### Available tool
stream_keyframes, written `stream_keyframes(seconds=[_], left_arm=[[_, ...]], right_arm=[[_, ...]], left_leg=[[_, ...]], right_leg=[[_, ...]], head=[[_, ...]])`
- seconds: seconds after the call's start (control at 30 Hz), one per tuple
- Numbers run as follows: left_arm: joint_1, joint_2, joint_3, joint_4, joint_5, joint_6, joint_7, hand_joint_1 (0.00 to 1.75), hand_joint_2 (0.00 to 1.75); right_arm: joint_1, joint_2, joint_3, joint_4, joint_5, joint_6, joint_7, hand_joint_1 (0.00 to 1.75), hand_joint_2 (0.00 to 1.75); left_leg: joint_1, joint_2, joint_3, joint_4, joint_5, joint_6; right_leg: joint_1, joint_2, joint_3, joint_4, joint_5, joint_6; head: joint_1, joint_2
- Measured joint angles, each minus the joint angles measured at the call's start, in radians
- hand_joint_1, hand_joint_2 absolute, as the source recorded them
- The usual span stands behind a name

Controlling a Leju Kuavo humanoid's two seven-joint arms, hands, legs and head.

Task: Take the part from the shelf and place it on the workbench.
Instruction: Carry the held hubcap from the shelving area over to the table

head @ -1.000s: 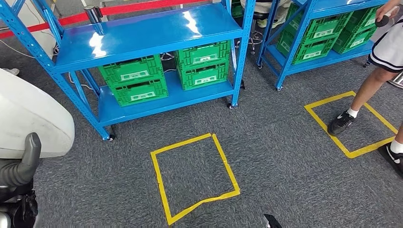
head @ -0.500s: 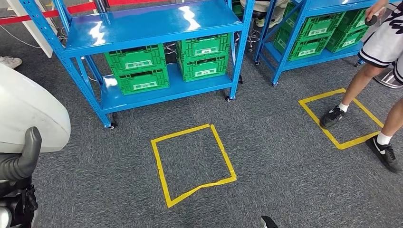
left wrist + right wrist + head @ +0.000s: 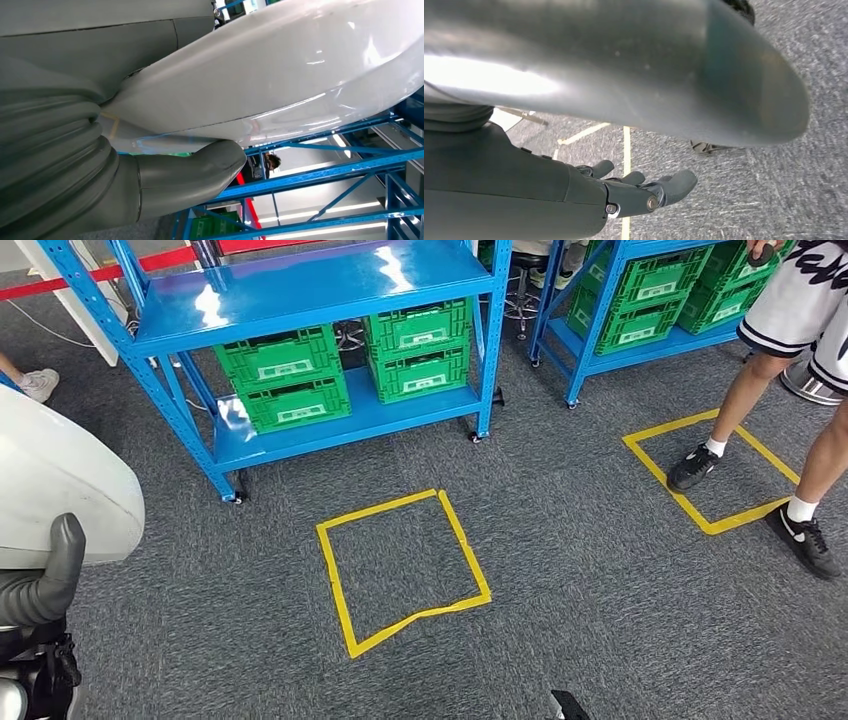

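Note:
A large white curved part (image 3: 60, 480) fills the left edge of the head view, held up by my left hand (image 3: 45, 585), whose grey thumb presses against its underside. The left wrist view shows the same glossy white part (image 3: 300, 75) lying on my left hand (image 3: 190, 175), thumb under its edge. My right hand (image 3: 644, 192) hangs low over the carpet, its dark fingers stretched out with nothing in them. A dark tip of my right hand (image 3: 568, 706) shows at the bottom edge of the head view. The blue shelf (image 3: 300, 290) stands ahead.
Green crates (image 3: 285, 390) sit on the blue shelf's lower level. A second blue shelf (image 3: 640, 300) with green crates stands at the right. A yellow tape square (image 3: 335, 570) marks the grey carpet ahead. A person (image 3: 790, 350) stands at another tape square (image 3: 660, 470) on the right.
The whole picture has shifted, so the camera has moved: shelves and tape squares sit higher in the view. The person at the right has stayed in place. The white part stays in my left hand.

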Motion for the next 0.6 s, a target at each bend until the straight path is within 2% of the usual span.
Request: stream_keyframes(seconds=[0.03,0.07,0.1,0.17,0.23,0.27,0.33,0.37,0.4,0.43,0.47,0.53,0.57,0.6], left_arm=[[0.0,0.0,0.0,0.0,0.0,0.0,0.001,1.75,1.75],[-0.001,-0.001,0.001,0.0,0.0,0.0,0.003,1.75,1.75],[-0.001,-0.001,0.001,0.0,0.0,0.0,0.005,1.75,1.75],[0.0,-0.001,0.003,0.001,0.0,0.0,0.007,1.75,1.75],[-0.001,-0.003,0.004,0.0,0.0,0.0,0.008,1.75,1.75],[-0.001,-0.004,0.005,0.001,0.0,0.0,0.01,1.75,1.75],[-0.002,-0.007,0.005,0.003,0.002,-0.004,0.02,1.75,1.75],[-0.001,-0.008,0.005,0.006,0.004,-0.007,0.027,1.75,1.75],[-0.001,-0.01,0.005,0.01,0.006,-0.01,0.034,1.75,1.75],[-0.001,-0.01,0.005,0.014,0.008,-0.012,0.039,1.75,1.75],[-0.002,-0.011,0.005,0.019,0.009,-0.014,0.042,1.75,1.75],[-0.004,-0.011,0.005,0.027,0.011,-0.017,0.044,1.75,1.75],[-0.005,-0.01,0.005,0.031,0.013,-0.02,0.046,1.75,1.75],[-0.005,-0.01,0.005,0.034,0.015,-0.023,0.047,1.75,1.75]], right_arm=[[0.0,0.0,0.0,0.0,0.001,0.002,-0.006,0.0,0.0],[0.001,0.0,0.0,0.0,0.002,0.005,-0.011,0.0,0.0],[0.001,0.0,0.0,0.0,0.003,0.008,-0.015,0.0,0.0],[0.002,0.0,0.0,0.0,0.004,0.013,-0.018,0.0,0.0],[0.001,0.0,0.0,0.0,0.005,0.014,-0.019,0.0,0.0],[0.001,0.0,0.0,0.0,0.005,0.014,-0.019,0.0,0.0],[0.002,-0.001,0.0,0.0,0.008,0.012,-0.013,0.0,0.0],[0.002,-0.001,0.0,0.0,0.01,0.01,-0.009,0.0,0.0],[0.003,-0.002,0.0,0.0,0.011,0.009,-0.007,0.0,0.0],[0.003,-0.002,0.0,0.0,0.011,0.009,-0.007,0.0,0.0],[0.004,-0.003,0.0,0.0,0.012,0.01,-0.009,0.0,0.0],[0.004,-0.004,0.0,0.0,0.016,0.011,-0.012,0.0,0.0],[0.004,-0.004,0.0,0.0,0.018,0.011,-0.012,0.0,0.0],[0.005,-0.004,0.0,0.0,0.02,0.011,-0.011,0.0,0.0]], left_leg=[[-0.004,0.011,0.046,-0.069,0.011,0.006],[-0.007,0.021,0.076,-0.12,0.015,0.013],[-0.012,0.027,0.088,-0.145,0.013,0.021],[-0.014,0.017,0.084,-0.152,0.018,0.037],[-0.009,0.003,0.079,-0.159,0.028,0.052],[-0.006,-0.003,0.076,-0.162,0.034,0.058],[-0.006,-0.017,0.064,-0.159,0.042,0.064],[-0.006,-0.026,0.057,-0.156,0.045,0.065],[-0.006,-0.035,0.051,-0.153,0.047,0.064],[-0.006,-0.044,0.047,-0.148,0.048,0.063],[-0.006,-0.053,0.044,-0.144,0.048,0.061],[-0.007,-0.07,0.038,-0.135,0.048,0.055],[-0.008,-0.078,0.034,-0.131,0.049,0.05],[-0.009,-0.085,0.029,-0.13,0.051,0.043]], right_leg=[[0.001,-0.003,-0.002,0.003,0.002,0.003],[0.003,-0.007,-0.003,0.005,0.005,0.007],[0.004,-0.011,-0.005,0.006,0.007,0.012],[0.005,-0.022,-0.005,0.005,0.011,0.023],[0.004,-0.018,-0.016,0.027,-0.008,0.035],[0.003,-0.01,-0.033,0.068,-0.035,0.039],[0.0,0.007,-0.092,0.204,-0.108,0.045],[-0.001,0.01,-0.119,0.266,-0.133,0.047],[-0.001,0.011,-0.132,0.298,-0.139,0.047],[-0.001,0.013,-0.125,0.289,-0.124,0.046],[-0.002,0.017,-0.098,0.239,-0.093,0.044],[-0.003,0.046,-0.023,0.097,-0.038,0.038],[-0.004,0.058,0.001,0.048,-0.025,0.035],[-0.004,0.066,0.011,0.024,-0.023,0.032]], head=[[0.0,0.0],[0.0,0.0],[0.0,0.0],[-0.001,0.0],[0.0,0.0],[0.001,0.0],[0.004,0.0],[0.004,0.0],[0.004,0.0],[0.004,0.0],[0.004,0.0],[0.004,0.0],[0.004,0.0],[0.004,0.0]])
